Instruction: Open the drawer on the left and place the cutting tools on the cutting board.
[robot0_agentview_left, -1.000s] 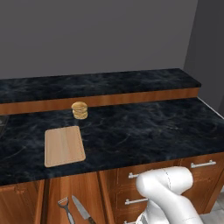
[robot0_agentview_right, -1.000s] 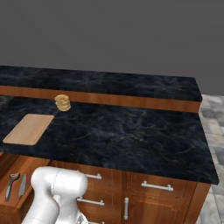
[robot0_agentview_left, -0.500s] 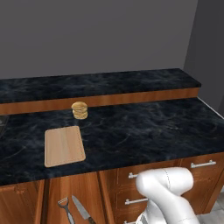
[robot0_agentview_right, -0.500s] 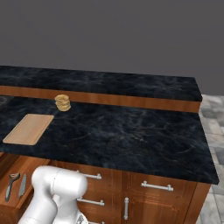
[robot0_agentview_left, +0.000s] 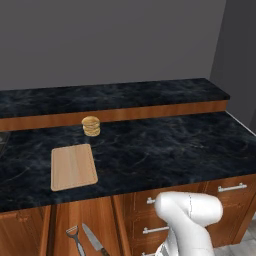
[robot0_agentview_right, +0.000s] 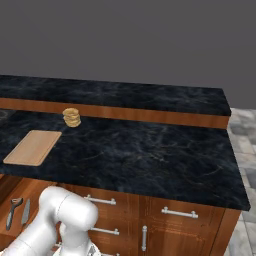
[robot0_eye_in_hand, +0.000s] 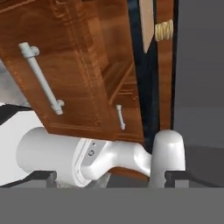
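Observation:
The wide wooden drawer (robot0_agentview_left: 102, 220) on the left stands pulled out below the counter. Inside it lie the peeler (robot0_agentview_left: 74, 234) and, just to its right, the knife (robot0_agentview_left: 94, 240); the right base view shows the peeler (robot0_agentview_right: 14, 210) and knife (robot0_agentview_right: 26, 211) too. The light-tan cutting board (robot0_agentview_left: 73, 166) rests bare on the dark counter above the drawer. In the hand view my gripper (robot0_eye_in_hand: 111, 176) is open, with nothing between its widely spread tips. That view looks at the drawer's front (robot0_eye_in_hand: 78, 57) and its silver bar handle (robot0_eye_in_hand: 41, 78).
A small round tan stack (robot0_agentview_left: 91, 126) stands on the counter behind the cutting board. Narrower drawers with silver handles (robot0_agentview_left: 231, 188) fill the cabinet to the right. A raised ledge (robot0_agentview_left: 150, 112) runs along the back of the black marble counter (robot0_agentview_left: 170, 150).

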